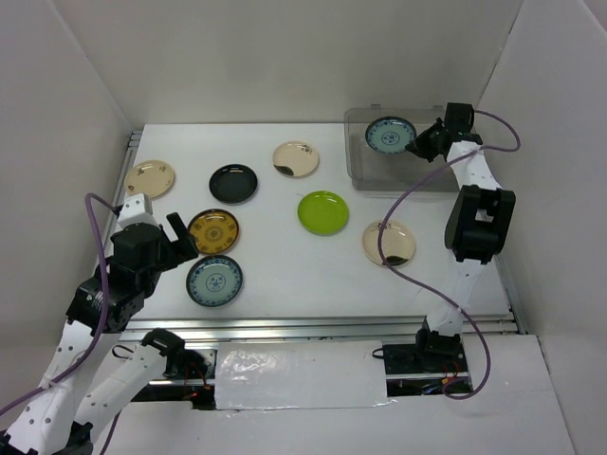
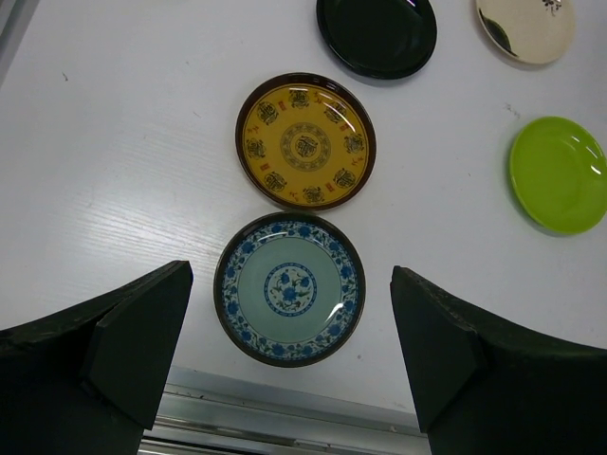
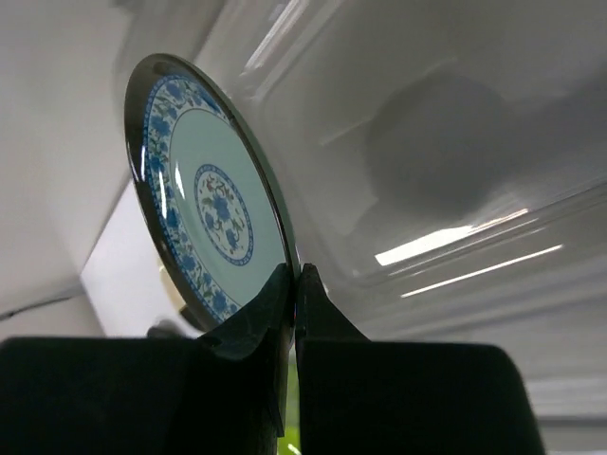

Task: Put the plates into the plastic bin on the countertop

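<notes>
1. We see the right gripper (image 3: 294, 284) clamped tight on the lower rim of a round teal plate with a blue pattern (image 3: 209, 204), its 2 fingers pinching the edge between them.
2. That plate is tipped steeply on edge. From above it sits over the clear greyish rectangular plastic bin (image 1: 360, 178) at the far right of the flat white countertop (image 1: 285, 275). It does not touch the bin's floor.
3. The left gripper (image 2: 289, 280) is spread wide with nothing in it. It hovers above a second round teal patterned plate (image 2: 289, 287) near the countertop's near edge.
4. Just beyond that plate lies a round mustard patterned plate (image 2: 305, 140), touching it.
5. Further back lie a round black plate (image 1: 233, 183) and a round lime green plate (image 1: 322, 212).
6. We count 3 round cream plates with dark marks: 1 at far left (image 1: 150, 177), 1 at rear centre (image 1: 296, 159), and 1 in front of the bin (image 1: 389, 243).
7. All 7 of these plates lie flat on the countertop, outside the bin.
</notes>
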`<state>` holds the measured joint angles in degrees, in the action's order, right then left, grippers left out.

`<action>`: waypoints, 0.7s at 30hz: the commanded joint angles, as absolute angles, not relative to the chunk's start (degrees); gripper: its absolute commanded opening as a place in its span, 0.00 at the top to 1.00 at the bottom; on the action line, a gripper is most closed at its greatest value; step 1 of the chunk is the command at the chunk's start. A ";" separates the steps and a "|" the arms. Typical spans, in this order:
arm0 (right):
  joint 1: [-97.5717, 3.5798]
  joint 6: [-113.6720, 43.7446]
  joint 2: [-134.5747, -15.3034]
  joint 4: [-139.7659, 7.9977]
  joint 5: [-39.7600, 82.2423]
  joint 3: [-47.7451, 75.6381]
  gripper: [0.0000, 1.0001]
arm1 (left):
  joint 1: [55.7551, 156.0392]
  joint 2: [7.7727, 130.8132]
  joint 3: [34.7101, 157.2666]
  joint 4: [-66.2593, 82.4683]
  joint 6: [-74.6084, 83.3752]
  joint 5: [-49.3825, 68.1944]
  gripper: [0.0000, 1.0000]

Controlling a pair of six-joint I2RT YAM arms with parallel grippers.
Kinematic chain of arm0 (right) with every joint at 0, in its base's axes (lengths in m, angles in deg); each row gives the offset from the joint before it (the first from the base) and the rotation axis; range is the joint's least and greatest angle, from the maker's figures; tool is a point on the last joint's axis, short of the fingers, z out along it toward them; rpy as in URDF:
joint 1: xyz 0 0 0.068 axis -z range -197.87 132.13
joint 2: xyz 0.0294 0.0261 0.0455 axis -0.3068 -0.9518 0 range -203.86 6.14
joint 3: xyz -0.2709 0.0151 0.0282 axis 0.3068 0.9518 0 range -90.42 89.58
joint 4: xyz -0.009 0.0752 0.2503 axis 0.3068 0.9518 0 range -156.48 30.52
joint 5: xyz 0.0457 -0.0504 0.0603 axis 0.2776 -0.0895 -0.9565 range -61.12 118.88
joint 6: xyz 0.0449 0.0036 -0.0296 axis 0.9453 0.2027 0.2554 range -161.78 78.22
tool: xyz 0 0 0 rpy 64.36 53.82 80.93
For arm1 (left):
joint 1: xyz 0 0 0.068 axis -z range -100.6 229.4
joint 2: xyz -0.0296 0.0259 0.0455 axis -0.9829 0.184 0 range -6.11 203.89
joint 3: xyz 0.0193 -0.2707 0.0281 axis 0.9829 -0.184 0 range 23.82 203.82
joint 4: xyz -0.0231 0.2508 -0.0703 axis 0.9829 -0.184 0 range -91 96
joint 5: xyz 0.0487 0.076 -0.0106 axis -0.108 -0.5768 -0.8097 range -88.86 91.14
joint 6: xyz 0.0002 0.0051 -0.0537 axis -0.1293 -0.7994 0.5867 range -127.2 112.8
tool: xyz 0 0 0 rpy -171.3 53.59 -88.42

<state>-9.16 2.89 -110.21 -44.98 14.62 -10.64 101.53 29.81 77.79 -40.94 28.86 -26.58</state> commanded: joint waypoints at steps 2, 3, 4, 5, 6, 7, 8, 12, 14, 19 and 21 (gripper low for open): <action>-7.41 0.85 -117.24 -35.01 14.99 -23.25 1.00 | 101.28 29.57 77.34 -37.68 26.99 -24.70 0.01; -7.41 0.59 -119.69 -33.80 15.34 -25.79 1.00 | 101.37 29.48 77.26 -37.42 26.91 -24.35 0.01; -7.24 0.41 -120.76 -33.70 15.35 -26.60 1.00 | 101.28 29.66 77.26 -37.42 26.82 -24.17 0.01; -6.80 0.24 -122.08 -32.65 15.00 -27.74 1.00 | 101.28 29.66 77.26 -37.33 26.73 -23.99 0.01; -6.71 0.06 -124.35 -32.12 14.65 -30.19 0.98 | 101.28 29.83 77.26 -37.33 26.64 -23.82 0.01; -6.71 -0.20 -125.33 -31.42 14.82 -31.17 0.95 | 101.28 30.18 77.26 -37.33 26.47 -23.73 0.01; -6.62 -0.47 -126.91 -31.06 15.08 -32.57 0.91 | 101.28 30.36 77.26 -37.24 26.29 -23.38 0.01; -6.36 -0.82 -127.89 -31.76 12.71 -33.20 0.54 | 101.37 30.63 77.34 -37.24 26.11 -23.03 0.01; -6.88 -1.78 -126.67 -31.41 13.15 -33.12 0.35 | 101.28 30.54 77.26 -37.15 26.11 -23.11 0.01; -9.25 -3.89 -111.49 -33.87 17.62 -23.47 0.00 | 101.28 30.71 77.26 -37.07 26.20 -23.03 0.01; -10.22 -5.91 -101.56 -34.66 20.25 -15.21 0.00 | 101.28 30.80 77.26 -37.15 26.29 -23.03 0.01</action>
<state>-8.15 -2.82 -117.56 -32.98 16.78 -19.45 101.53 30.57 77.27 -39.32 27.28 -23.35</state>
